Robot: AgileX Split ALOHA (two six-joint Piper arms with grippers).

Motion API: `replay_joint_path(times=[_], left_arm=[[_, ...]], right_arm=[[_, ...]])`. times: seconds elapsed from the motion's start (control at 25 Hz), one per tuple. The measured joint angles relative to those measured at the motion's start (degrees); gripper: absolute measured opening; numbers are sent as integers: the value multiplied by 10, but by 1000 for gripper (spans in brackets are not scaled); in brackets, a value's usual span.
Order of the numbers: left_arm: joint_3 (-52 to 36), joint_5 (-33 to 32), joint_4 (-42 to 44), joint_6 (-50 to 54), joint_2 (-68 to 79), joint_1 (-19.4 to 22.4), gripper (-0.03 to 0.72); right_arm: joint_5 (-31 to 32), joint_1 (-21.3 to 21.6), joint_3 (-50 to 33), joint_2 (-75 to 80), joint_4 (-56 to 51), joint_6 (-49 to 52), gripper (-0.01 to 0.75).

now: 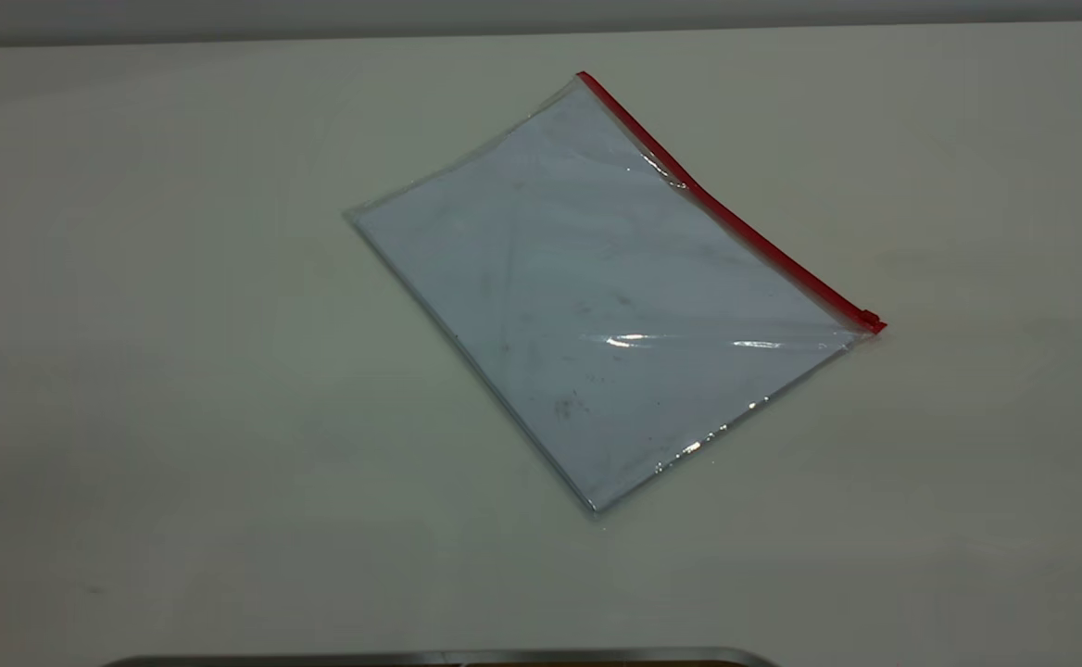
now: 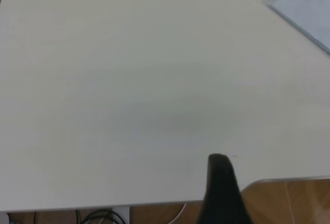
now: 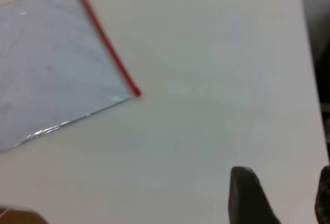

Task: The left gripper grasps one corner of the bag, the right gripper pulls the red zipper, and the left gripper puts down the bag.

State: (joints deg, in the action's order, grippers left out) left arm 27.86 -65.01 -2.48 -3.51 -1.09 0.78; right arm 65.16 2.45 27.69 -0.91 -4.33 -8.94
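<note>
- Left gripper (image 2: 223, 193): one black finger visible above the table (image 1: 133, 371); open; touching nothing.
- Bag (image 1: 597, 296): lies flat, mid-table, red zipper (image 1: 736, 218) along its right edge.
- Right gripper (image 3: 283, 195): fingers apart, empty, well clear of bag.

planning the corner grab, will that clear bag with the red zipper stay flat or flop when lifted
The bag will probably droop: it looks like thin film, wrinkled with glints. Likely light, since it lies flat and seems to hold just a flat whitish sheet. Its glossy surface may slip on the table.
</note>
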Motion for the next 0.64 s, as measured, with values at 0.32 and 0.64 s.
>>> replay_joint_path(times=[0.32, 0.64], left_arm=[[0, 0, 0, 0, 0, 0, 590], [0, 0, 0, 0, 0, 0, 590]], right_arm=[[-1, 0, 0, 0, 9, 18, 291], [-1, 0, 0, 0, 9, 18, 243]])
